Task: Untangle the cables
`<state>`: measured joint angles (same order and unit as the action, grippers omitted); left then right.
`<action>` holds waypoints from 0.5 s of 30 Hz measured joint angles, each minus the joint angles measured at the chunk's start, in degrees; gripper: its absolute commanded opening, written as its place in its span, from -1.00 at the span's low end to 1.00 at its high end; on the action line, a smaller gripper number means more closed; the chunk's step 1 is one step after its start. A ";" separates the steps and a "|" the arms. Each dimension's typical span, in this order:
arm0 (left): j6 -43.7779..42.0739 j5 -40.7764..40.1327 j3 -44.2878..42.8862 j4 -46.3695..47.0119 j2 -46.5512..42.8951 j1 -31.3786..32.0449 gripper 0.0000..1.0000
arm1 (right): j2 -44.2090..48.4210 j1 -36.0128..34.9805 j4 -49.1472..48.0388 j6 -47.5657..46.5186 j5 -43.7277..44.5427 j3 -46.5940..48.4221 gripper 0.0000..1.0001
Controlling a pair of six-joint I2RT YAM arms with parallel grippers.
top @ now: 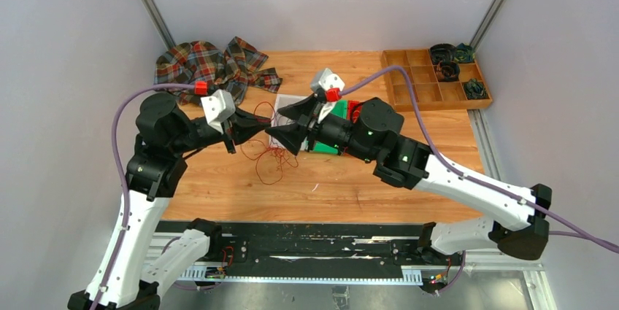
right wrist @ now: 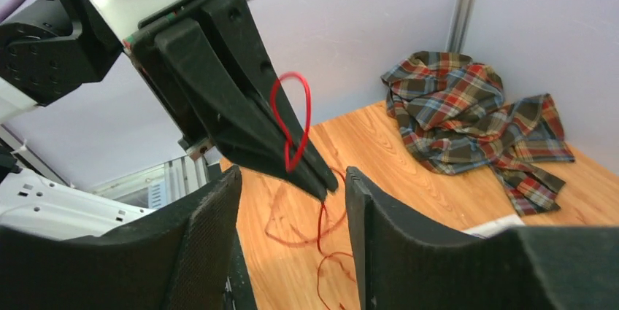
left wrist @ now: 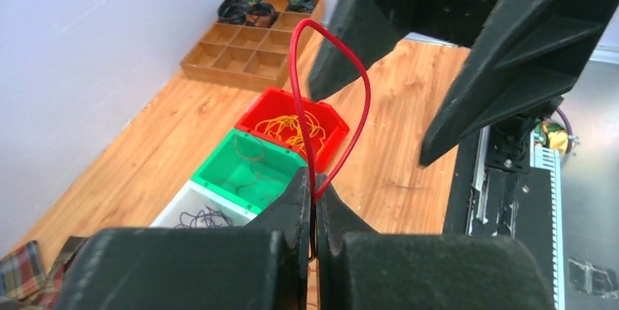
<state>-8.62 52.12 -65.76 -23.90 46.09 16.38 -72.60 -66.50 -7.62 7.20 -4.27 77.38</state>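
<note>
The left gripper (left wrist: 315,197) is pinched tight on the red cable (right wrist: 308,106), with a loop standing up above its tips (the rest trails down onto the wooden table (top: 350,186) beneath). Facing it, the right gripper (right wrist: 292,175) stands partly open. It seems to hold nothing, though the overhead view is cluttered there.

The left arm (top: 139,230) and right arm (top: 474,192) each combine white link shells with matt black joint housings, a thick lilac cable (top: 117,149) with red collar (top: 201,88), a white wrist camera housing (top: 219,106), and black wedge-shaped jaws.
</note>
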 measured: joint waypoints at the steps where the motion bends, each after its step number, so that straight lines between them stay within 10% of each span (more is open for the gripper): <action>1: 0.17 -0.48 -0.46 0.11 0.17 0.00 -0.99 | 1.33 0.00 -0.35 -0.09 1.09 -1.14 0.26; 15: -0.15 -2.12 -16.92 -3.98 6.38 0.00 -0.99 | 6.84 0.94 -5.62 -5.49 4.15 -16.17 0.37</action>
<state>-8.78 50.00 -82.67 -27.88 52.47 16.38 -65.76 -65.56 -13.23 1.72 -0.12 61.21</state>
